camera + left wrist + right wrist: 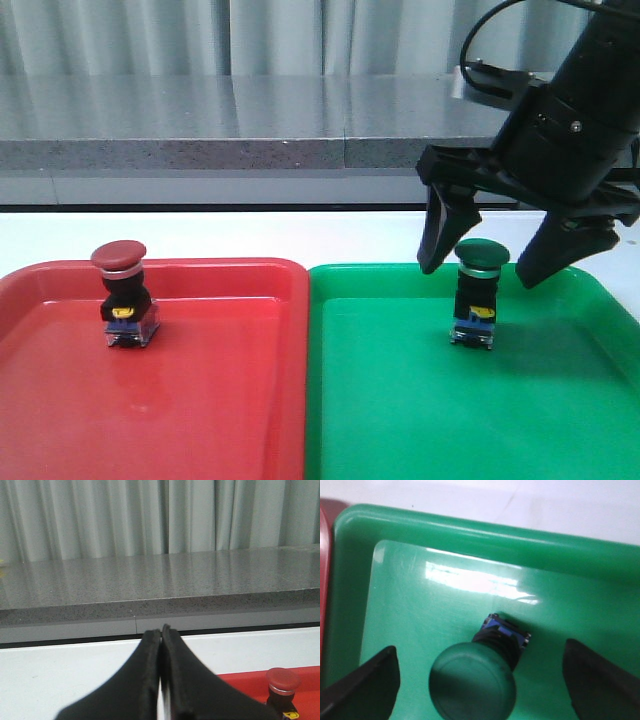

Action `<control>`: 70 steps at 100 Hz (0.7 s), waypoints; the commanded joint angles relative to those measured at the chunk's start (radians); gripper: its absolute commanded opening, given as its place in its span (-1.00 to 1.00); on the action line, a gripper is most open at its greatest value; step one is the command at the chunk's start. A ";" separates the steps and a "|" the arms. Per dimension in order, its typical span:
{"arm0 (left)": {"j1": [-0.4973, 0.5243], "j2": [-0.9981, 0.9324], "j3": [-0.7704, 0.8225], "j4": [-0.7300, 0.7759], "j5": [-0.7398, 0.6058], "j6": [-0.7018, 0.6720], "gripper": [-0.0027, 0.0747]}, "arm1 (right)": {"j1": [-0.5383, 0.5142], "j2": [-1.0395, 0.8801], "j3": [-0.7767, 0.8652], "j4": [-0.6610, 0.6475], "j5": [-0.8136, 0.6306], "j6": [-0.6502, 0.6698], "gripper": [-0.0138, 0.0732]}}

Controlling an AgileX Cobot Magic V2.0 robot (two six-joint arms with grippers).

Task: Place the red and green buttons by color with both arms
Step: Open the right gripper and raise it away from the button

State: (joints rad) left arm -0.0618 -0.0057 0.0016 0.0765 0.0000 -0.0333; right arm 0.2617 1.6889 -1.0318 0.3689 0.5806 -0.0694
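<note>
I judge the sorting done: the red button (123,290) stands upright in the red tray (230,400) toward the counter's left edge, and the green button (477,292) stands upright in the green tray (400,420) toward the right edge, so only pulling the arms clear seems left. My right hand (480,268) hangs spread wide astride the green button's cap, fingers apart from it on both sides, gripping nothing. My left hand (161,680) is pressed closed and empty, pointing toward the counter's far edge, the red button well ahead of it, lower and to the right.
</note>
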 commanded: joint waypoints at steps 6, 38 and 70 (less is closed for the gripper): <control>0.002 -0.031 0.041 -0.007 -0.078 -0.002 -0.98 | 0.000 -0.108 -0.022 0.008 -0.054 -0.018 0.82; 0.002 -0.031 0.041 -0.007 -0.078 -0.002 -0.98 | 0.000 -0.343 -0.017 -0.103 -0.056 -0.018 0.82; 0.002 -0.031 0.041 -0.007 -0.078 -0.002 -0.98 | -0.001 -0.637 0.097 -0.252 -0.167 -0.018 0.82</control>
State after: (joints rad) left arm -0.0618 -0.0057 0.0016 0.0765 0.0000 -0.0333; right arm 0.2617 1.1457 -0.9480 0.1540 0.5122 -0.0748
